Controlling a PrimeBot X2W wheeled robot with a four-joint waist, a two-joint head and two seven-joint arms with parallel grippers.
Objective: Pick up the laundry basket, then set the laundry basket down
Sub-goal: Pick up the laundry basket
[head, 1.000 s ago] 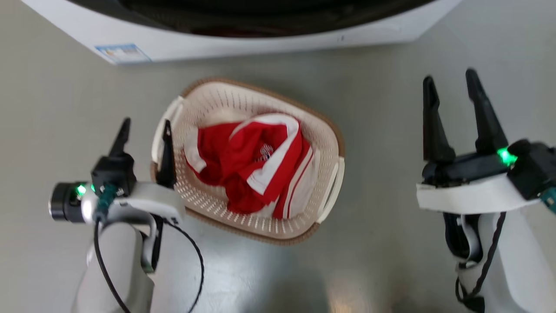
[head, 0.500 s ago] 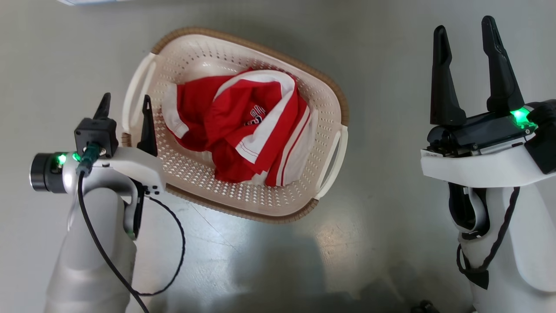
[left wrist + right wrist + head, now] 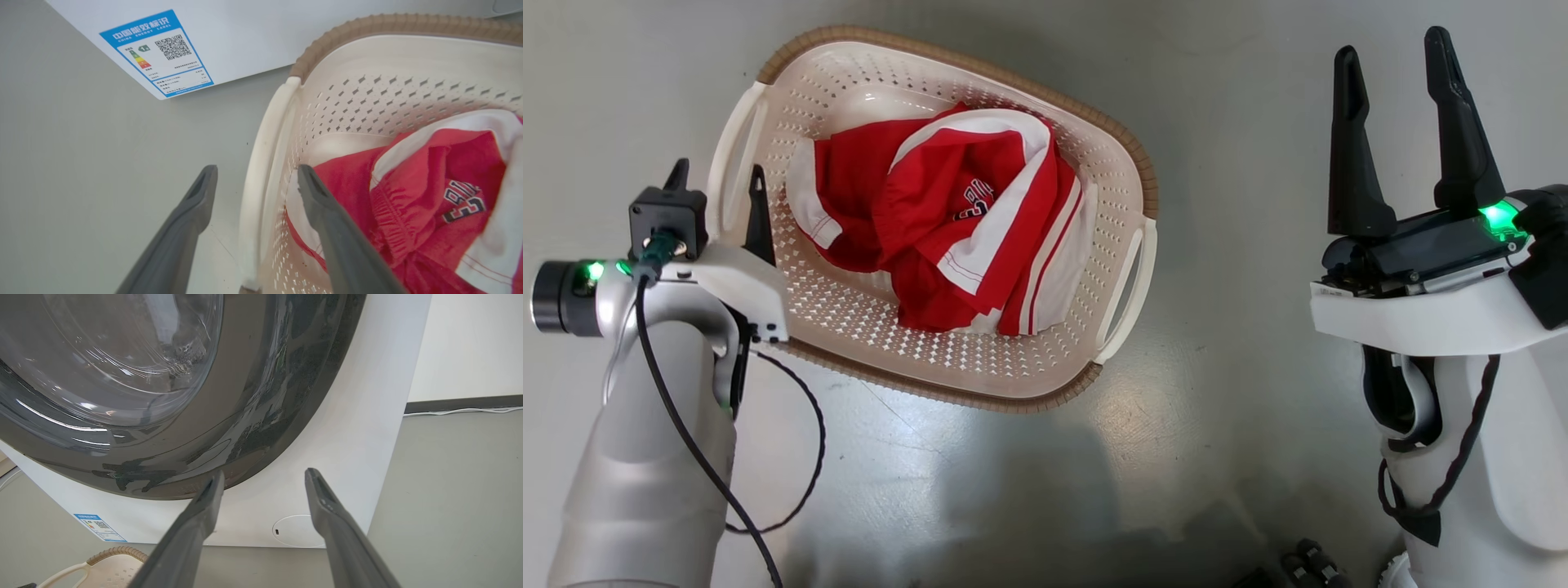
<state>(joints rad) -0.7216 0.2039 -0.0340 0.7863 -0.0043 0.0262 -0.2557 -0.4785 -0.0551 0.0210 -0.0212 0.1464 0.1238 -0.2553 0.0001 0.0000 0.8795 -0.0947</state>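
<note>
The laundry basket [image 3: 907, 351] stands on the grey floor [image 3: 1225, 163] by the washing machine [image 3: 367, 416], with red and white clothes [image 3: 931, 237] inside. The left tool [image 3: 717, 184] is spread, one finger on each side of the basket's handle [image 3: 737, 131]. The right tool [image 3: 1392, 45], also spread, is well apart.

One laundry basket [image 3: 866, 343] with two white loop handles [image 3: 1125, 286], one heap of red-and-white clothing [image 3: 931, 220], one washing machine [image 3: 347, 437] bearing one blue energy label [image 3: 157, 53], and two claws, left claw [image 3: 717, 167] and right claw [image 3: 1392, 45], each with two dark fingers [image 3: 1352, 163].
</note>
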